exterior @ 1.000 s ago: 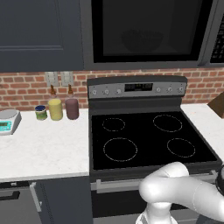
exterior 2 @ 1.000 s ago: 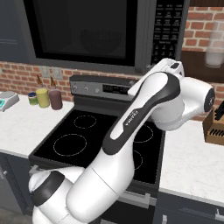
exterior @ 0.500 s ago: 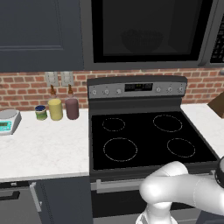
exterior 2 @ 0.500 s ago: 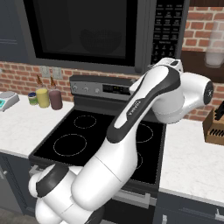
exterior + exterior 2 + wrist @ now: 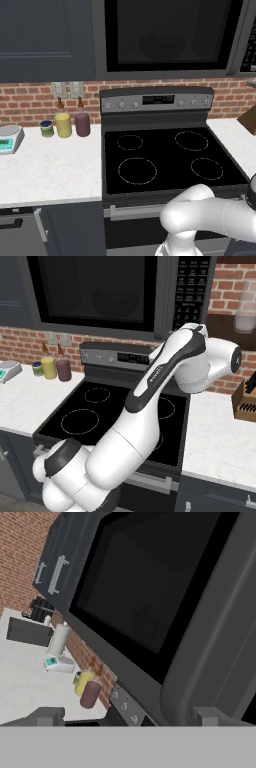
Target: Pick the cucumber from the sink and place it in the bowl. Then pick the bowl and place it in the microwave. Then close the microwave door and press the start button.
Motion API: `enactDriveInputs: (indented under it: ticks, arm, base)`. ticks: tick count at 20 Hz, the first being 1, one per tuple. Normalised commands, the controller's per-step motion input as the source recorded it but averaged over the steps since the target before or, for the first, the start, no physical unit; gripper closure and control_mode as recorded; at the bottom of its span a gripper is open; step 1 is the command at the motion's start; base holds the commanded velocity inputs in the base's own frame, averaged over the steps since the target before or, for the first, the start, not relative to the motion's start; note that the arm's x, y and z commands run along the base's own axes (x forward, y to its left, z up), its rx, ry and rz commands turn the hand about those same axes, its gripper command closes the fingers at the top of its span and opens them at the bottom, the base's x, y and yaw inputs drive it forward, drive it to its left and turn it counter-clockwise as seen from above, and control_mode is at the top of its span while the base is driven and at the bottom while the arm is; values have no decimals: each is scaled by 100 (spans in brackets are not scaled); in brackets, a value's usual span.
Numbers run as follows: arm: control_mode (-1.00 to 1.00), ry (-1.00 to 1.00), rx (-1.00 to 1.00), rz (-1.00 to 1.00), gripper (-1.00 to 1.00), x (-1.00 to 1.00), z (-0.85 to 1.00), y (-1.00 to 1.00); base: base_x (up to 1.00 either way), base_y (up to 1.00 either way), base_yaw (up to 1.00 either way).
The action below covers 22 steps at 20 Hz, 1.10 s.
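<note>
The microwave (image 5: 170, 37) hangs above the stove (image 5: 167, 157), and its door (image 5: 95, 293) is shut, the black glass flush with the frame; through the glass the bowl (image 5: 161, 46) shows dimly as a round shape on the floor of the cavity, and what lies in it cannot be told; the cucumber cannot be made out through the dark window. The arm (image 5: 150, 391) rises from the near edge of the stove, bends at a dark elbow and reaches up and right, its wrist level with the button panel (image 5: 192, 286) at the right of the microwave; the gripper (image 5: 127, 716) has its two tips spread wide apart with nothing between them, close in front of the door's long curved handle (image 5: 200, 647). On the counter (image 5: 47, 167) left of the stove, a yellow jar (image 5: 63, 124) and a maroon jar (image 5: 82, 123) stand side by side at the brick wall, a small blue-lidded green jar (image 5: 46, 128) just left of them, a kitchen scale (image 5: 9, 138) further left; a knife block (image 5: 245, 401) stands on the right counter.
</note>
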Motion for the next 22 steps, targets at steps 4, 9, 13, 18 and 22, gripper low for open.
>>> enactDriveInputs:
  ticks: [4,9,13,18,22]
  arm:
    - [-100,0,0,0,-100,15,0,0]
    - [-100,0,0,0,-100,13,-6,0]
    - [-100,0,0,0,-100,12,-11,-3]
    - [-100,0,0,0,-100,12,-6,-8]
    - [-100,0,0,0,-100,12,0,-8]
  base:
    - [0,0,0]
    - [0,0,0]
    - [0,0,0]
    - [0,0,0]
    - [0,0,0]
